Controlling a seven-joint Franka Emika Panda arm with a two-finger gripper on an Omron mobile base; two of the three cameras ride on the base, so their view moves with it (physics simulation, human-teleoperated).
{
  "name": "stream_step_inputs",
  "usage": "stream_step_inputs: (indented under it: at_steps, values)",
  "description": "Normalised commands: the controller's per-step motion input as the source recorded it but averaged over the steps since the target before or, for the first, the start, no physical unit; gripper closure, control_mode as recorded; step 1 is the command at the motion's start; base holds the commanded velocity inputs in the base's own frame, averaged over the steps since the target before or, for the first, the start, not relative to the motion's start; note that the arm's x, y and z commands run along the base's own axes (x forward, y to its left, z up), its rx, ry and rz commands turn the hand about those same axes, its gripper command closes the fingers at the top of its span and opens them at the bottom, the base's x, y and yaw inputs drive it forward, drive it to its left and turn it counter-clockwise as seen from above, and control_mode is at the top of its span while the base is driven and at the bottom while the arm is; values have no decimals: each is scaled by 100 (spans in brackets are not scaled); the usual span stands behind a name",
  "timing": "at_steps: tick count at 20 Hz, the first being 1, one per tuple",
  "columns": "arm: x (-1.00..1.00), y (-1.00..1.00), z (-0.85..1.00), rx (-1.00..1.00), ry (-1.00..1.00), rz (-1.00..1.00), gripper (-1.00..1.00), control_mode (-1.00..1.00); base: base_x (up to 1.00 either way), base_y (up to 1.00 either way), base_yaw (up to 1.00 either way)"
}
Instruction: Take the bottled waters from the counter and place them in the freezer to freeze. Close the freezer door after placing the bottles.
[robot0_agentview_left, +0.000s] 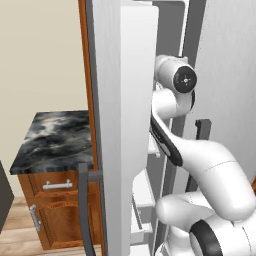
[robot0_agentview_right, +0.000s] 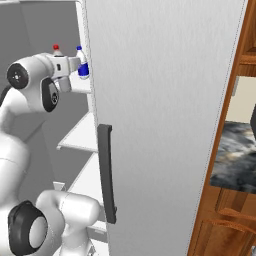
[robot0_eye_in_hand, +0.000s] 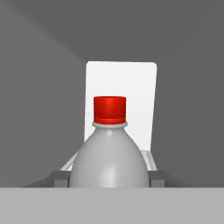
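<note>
Left base: freezer door (robot0_agentview_left: 122, 125) swung open, edge-on; arm reaches past it into the freezer (robot0_agentview_left: 167, 30); counter (robot0_agentview_left: 52, 140) to the left.
Right base: blue-cap bottle (robot0_agentview_right: 82, 64) and red-cap bottle (robot0_agentview_right: 56, 49) upright on upper shelf (robot0_agentview_right: 82, 86), gripper (robot0_agentview_right: 75, 64) at the red one.
Hand: red-cap bottle (robot0_eye_in_hand: 109, 151) dead ahead, pale body. Can't tell grip state.

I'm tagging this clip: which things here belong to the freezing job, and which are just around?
Job: gripper, shut on the red-capped bottle; blue-capped bottle on the freezer shelf; open freezer door; counter.
Just around: plain fridge door; wooden cabinets.
</note>
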Motion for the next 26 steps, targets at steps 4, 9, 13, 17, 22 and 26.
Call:
stream_step_inputs:
  at_steps: [4,9,13,17,22,26]
  values:
    - [64,-8,-1,0,0,-3,100,-100,0,0,0]
    - [60,-1,-9,0,0,-1,100,-100,0,0,0]
    - [53,0,-20,0,0,0,100,-100,0,0,0]
    - [53,-6,-6,0,0,0,100,-100,0,0,0]
    - [58,0,0,0,0,0,100,-100,0,0,0]
    - [37,0,-9,0,0,0,100,-100,0,0,0]
